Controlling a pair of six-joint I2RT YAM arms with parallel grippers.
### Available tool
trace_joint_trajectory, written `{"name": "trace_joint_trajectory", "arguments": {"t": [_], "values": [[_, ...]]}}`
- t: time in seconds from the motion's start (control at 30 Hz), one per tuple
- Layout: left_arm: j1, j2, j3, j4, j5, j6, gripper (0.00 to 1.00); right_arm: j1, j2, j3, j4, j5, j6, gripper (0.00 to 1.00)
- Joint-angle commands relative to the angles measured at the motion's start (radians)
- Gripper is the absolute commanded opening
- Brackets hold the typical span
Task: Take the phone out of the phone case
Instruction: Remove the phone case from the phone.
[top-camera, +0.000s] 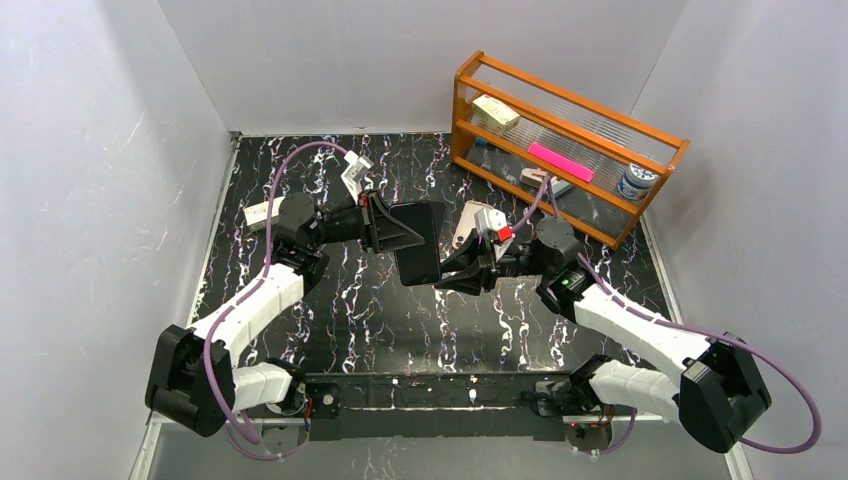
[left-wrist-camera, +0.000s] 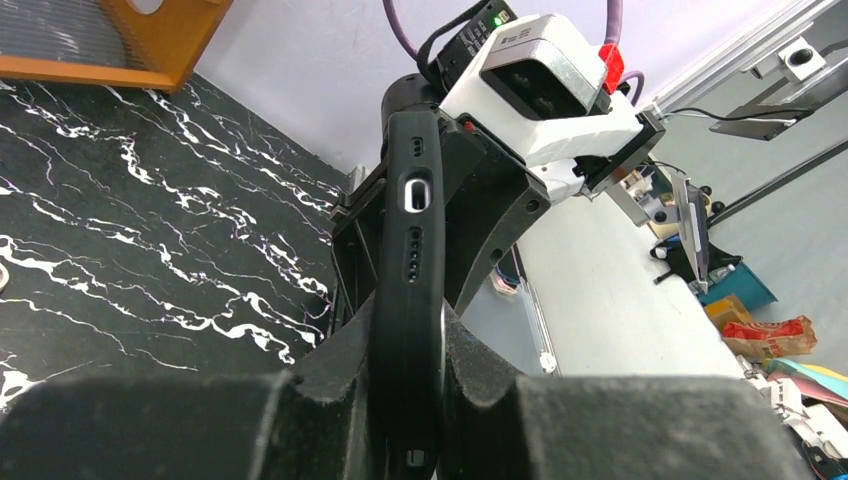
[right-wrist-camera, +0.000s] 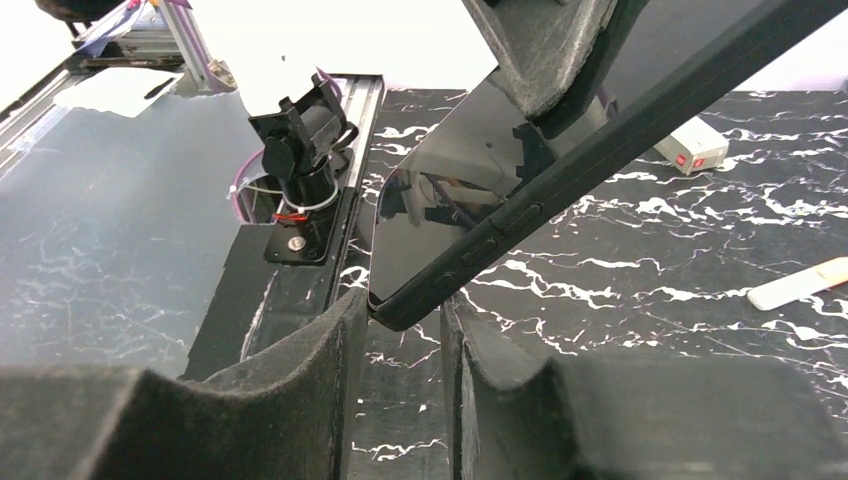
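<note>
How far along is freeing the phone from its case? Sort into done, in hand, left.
Done: the left gripper holds the phone, in its phone case, clear of the table. In hand: the right gripper straddles one corner, not visibly clamped. Left: the removal itself; no gap shows between phone and case.

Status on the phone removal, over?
Copy: left claw clamped on phone, not yet out of case; right claw straddles case corner, grip unclear; nothing in the way.
</note>
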Motion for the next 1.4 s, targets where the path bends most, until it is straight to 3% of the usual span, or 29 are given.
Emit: {"name": "trace_joint_trajectory", "arguments": {"t": [0.0,0.4,0.6,0.93,1.13,1.2,1.37], "values": [[0.008,-0.037,0.055,0.039,0.013,0.001,0.00,0.000,0.012,0.061,-0.029,-0.048,-0.047,0.38],[0.008,-0.031,0.062,0.035,0.028,-0.027,0.00,0.000,0.044,0.103,-0.100,-0.078,-0.105,0.16],[0.007,-0.022,0.067,0.033,0.040,-0.052,0.00,0.001,0.052,0.119,-0.151,-0.099,-0.232,0.05],[-0.008,0.004,0.076,0.030,0.068,-0.086,0.00,0.001,0.107,0.226,-0.376,-0.099,-0.458,0.01],[-0.011,-0.004,0.070,0.025,0.072,-0.076,0.00,0.002,0.092,0.194,-0.282,0.036,-0.367,0.01],[-0.014,-0.011,0.066,0.024,0.079,-0.068,0.00,0.000,0.088,0.183,-0.222,0.148,-0.269,0.01],[-0.024,-0.015,0.043,0.017,0.073,-0.058,0.00,-0.002,0.069,0.127,-0.027,0.227,-0.031,0.07]]}}
